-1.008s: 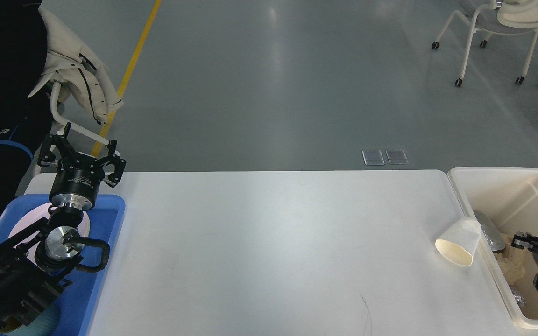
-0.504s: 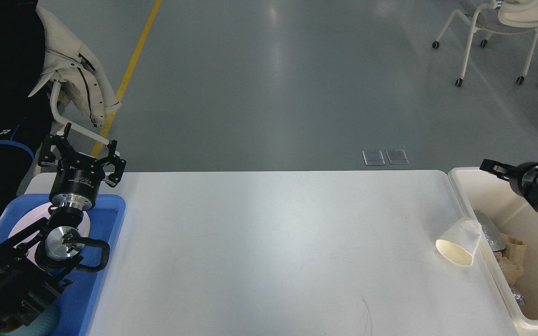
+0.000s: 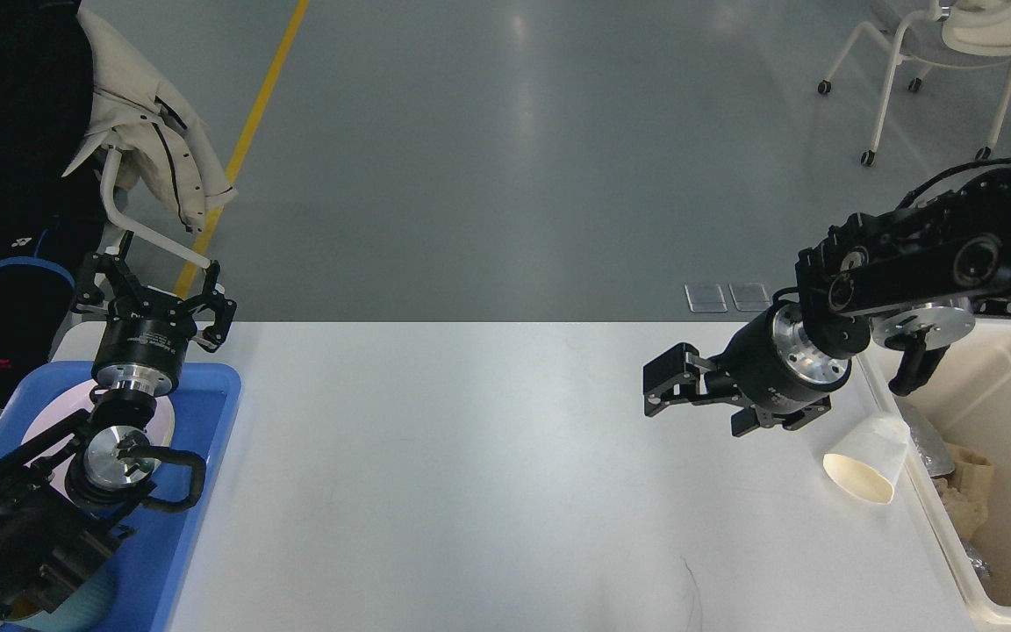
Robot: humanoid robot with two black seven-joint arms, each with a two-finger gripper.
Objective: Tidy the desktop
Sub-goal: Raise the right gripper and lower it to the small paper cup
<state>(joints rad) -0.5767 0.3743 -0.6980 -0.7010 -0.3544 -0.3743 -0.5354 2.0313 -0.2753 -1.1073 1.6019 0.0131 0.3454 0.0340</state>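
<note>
Below both arms spreads the white desktop (image 3: 488,474), filling the lower head view. Over its right part hangs the right gripper (image 3: 659,391), fingers parted and holding nothing, pointing mostly down. At the far-left corner the left gripper (image 3: 154,290) is held level, pointing forward, fingers spread, empty, above a blue tray (image 3: 198,456) holding a white plate (image 3: 36,430). A paper cup (image 3: 870,456) lies tipped against the cream bin (image 3: 1010,386), which contains crumpled waste.
</note>
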